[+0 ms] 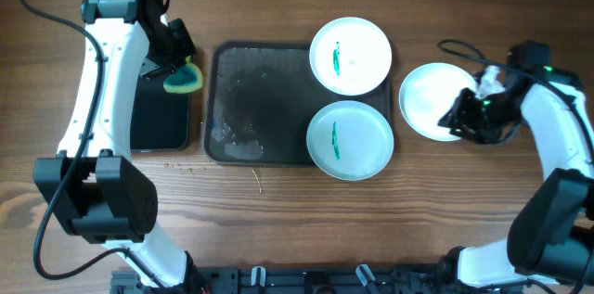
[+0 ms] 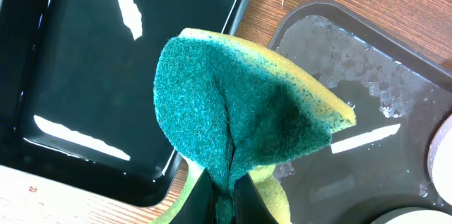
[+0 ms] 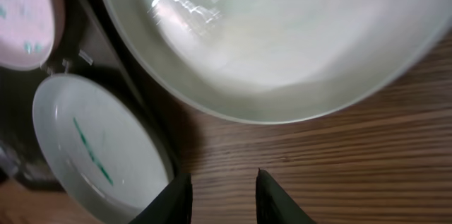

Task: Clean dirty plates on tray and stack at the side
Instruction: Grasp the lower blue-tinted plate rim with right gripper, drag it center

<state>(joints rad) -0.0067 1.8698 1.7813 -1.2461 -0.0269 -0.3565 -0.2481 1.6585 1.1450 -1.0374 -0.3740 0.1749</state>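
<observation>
Task state, roughly one third complete by appearance. One clean plate (image 1: 422, 97) lies flat on the table (image 1: 278, 210) to the right of the tray (image 1: 255, 99), free of smears, and is judged to be the first of the stack at the side. The right gripper (image 3: 222, 181) hangs over bare wood just beside this plate's rim, its fingers apart with nothing between them. Two plates are not yet wiped: the far plate (image 1: 360, 53) and the near plate (image 1: 362, 141) sit side by side at the tray's right end, each overhanging its right rim, and each carries a short teal-green streak left of its centre. The rest of the tray is bare and wet-looking. The left gripper (image 2: 224, 197) is clamped on a folded sponge (image 2: 240, 104), green face outward and yellow behind, held between the black tray (image 1: 158, 118) at far left and the grey tray's left rim. Left to do, as judged: wipe both streaked plates and set each on the clean one at the right.
</observation>
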